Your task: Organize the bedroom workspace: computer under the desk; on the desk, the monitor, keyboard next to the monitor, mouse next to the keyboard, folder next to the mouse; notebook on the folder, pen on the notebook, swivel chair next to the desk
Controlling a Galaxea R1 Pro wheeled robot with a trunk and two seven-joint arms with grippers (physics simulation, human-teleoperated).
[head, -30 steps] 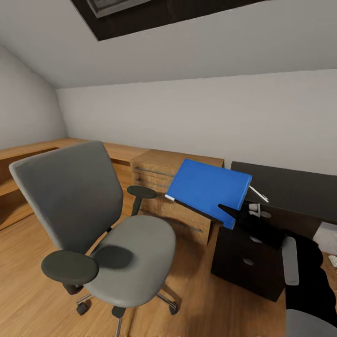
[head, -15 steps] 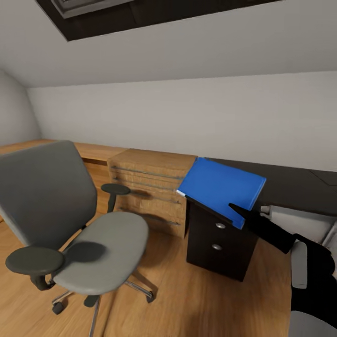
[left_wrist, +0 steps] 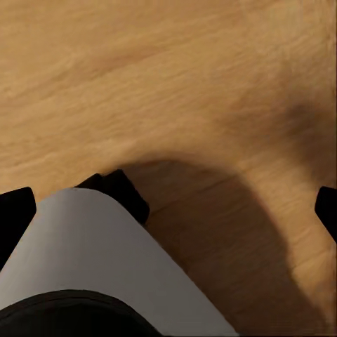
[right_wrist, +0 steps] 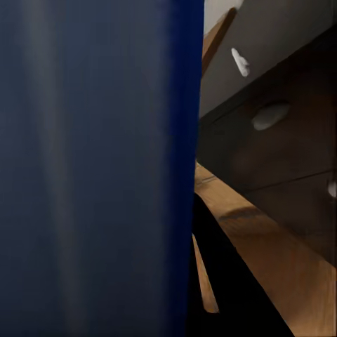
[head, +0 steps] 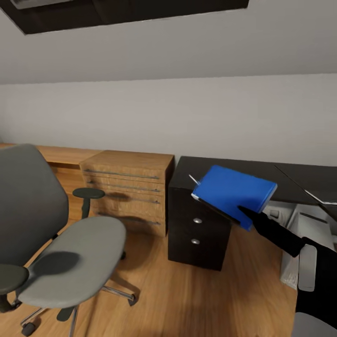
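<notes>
My right gripper (head: pixel 244 213) is shut on the lower edge of the blue folder (head: pixel 234 193), which I hold tilted in the air in front of the dark desk (head: pixel 220 164), above its drawer unit (head: pixel 196 229). In the right wrist view the folder (right_wrist: pixel 91 168) covers most of the picture, with the desk's drawers (right_wrist: pixel 281 140) beyond it. The grey swivel chair (head: pixel 61 255) stands at the left with a bare seat. My left gripper (left_wrist: pixel 168 207) hangs open over the wooden floor (left_wrist: pixel 175 77). A thin white stick (head: pixel 194 179) shows at the folder's far corner.
A light wooden dresser (head: pixel 128 187) stands against the wall between the chair and the desk, joined to a wooden counter (head: pixel 65 154). A pale grey box (head: pixel 304 229) sits under the desk at the right. Open floor (head: pixel 187 299) lies between the chair and the desk.
The view has swung right, so the chair sits further left in the picture. The folder, still in my right gripper, has gone from in front of the dresser to in front of the dark desk.
</notes>
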